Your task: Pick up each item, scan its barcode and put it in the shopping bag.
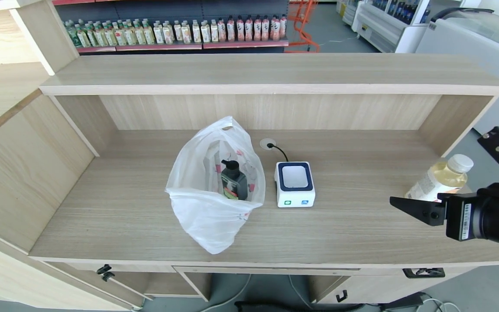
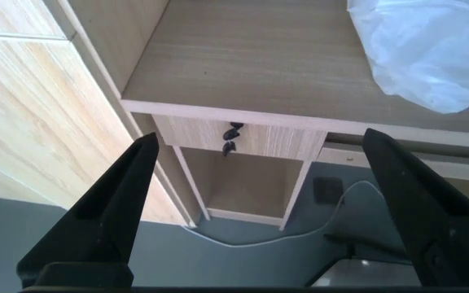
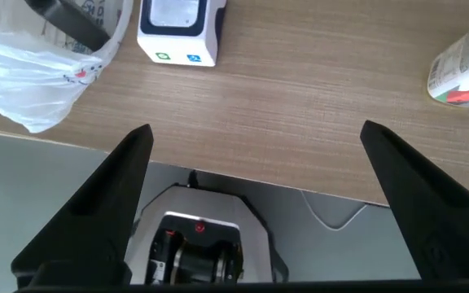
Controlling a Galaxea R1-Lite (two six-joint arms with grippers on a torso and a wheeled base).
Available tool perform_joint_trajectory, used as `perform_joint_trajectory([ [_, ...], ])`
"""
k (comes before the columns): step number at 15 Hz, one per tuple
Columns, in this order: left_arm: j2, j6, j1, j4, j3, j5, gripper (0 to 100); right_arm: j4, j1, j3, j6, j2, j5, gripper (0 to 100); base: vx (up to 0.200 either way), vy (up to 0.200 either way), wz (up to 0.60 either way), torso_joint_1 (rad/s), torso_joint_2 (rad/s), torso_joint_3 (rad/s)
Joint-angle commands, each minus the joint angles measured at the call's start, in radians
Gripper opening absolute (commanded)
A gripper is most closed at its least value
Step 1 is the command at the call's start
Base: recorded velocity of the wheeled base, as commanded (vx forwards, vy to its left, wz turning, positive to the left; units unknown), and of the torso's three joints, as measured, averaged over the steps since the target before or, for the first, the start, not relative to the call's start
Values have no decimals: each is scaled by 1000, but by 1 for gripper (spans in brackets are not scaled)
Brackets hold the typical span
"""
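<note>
Next item is the drink bottle, pale yellow liquid, white cap, near the right edge of the countertop, looks upright. Right gripper hangs off the front right corner, just beside the bottle, jaws wide, nothing held. Left gripper hangs off the front left corner, also wide and empty.

Dark pump bottle is already in the shopping bag, mid-counter. Scanner is just beside the bag on its right, window facing up.

My read on handling: the bottle looks nearly full, so moderately heavy and fairly stiff. Smooth plastic with a film label, so it could slip or spin in the fingers. I'd take it across the body at mid-label, not the cap or the tapering shoulder, with a firm squeeze. I can't see the barcode from here, so I want the fingers clear of as much label as possible. Tip-over risk on approach: it's close to the edge.
</note>
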Motion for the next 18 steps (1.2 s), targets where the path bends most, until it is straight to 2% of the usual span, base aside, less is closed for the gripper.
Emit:
perform_joint_trajectory([
  [1, 1, 0, 1, 0, 0, 0, 100, 0, 1, 1, -1, 3, -1, 100, 0, -200, 0, -2, -2, -2],
  [8, 0, 1, 1, 0, 0, 2, 100, 0, -1, 6, -1, 8, -1, 100, 0, -200, 0, 3, 2, 3],
  [12, 0, 1, 1, 0, 0, 2, 100, 1, -35, 29, -1, 8, -3, 100, 0, -200, 0, 2, 2, 1],
  [15, 1, 0, 1, 0, 0, 2, 100, 1, -70, 47, -1, 23, -6, 100, 0, 0, 0, 0, 0, 0],
  [18, 1, 0, -1, 0, 0, 2, 100, -5, -88, 67, -1, 68, -87, 100, 0, 0, 0, 0, 0, 0],
])
